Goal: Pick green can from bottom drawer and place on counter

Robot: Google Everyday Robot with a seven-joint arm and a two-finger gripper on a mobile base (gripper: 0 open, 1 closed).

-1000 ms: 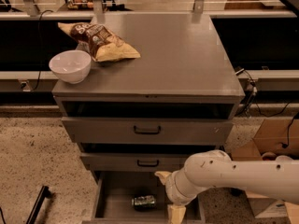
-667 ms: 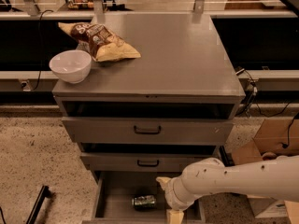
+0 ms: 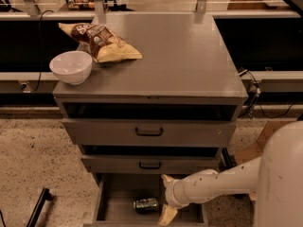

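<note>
The green can [image 3: 146,204] lies on its side in the open bottom drawer [image 3: 110,200], near the drawer's middle front. My gripper [image 3: 164,197] is inside the drawer just to the right of the can, on the end of the white arm that comes in from the right. Its two pale fingers are spread, one above [image 3: 164,178] and one below [image 3: 167,215], and hold nothing. The grey counter [image 3: 180,56] tops the cabinet above.
A white bowl [image 3: 71,66] and a chip bag [image 3: 100,40] sit on the counter's left side. Two upper drawers with black handles [image 3: 149,132] stand slightly pulled out. A cardboard box [image 3: 265,138] is on the floor at the right. A black bar [image 3: 38,207] lies at the lower left.
The arm has shifted left and lower into the bottom drawer, bringing the gripper closer to the can. The can has not moved.
</note>
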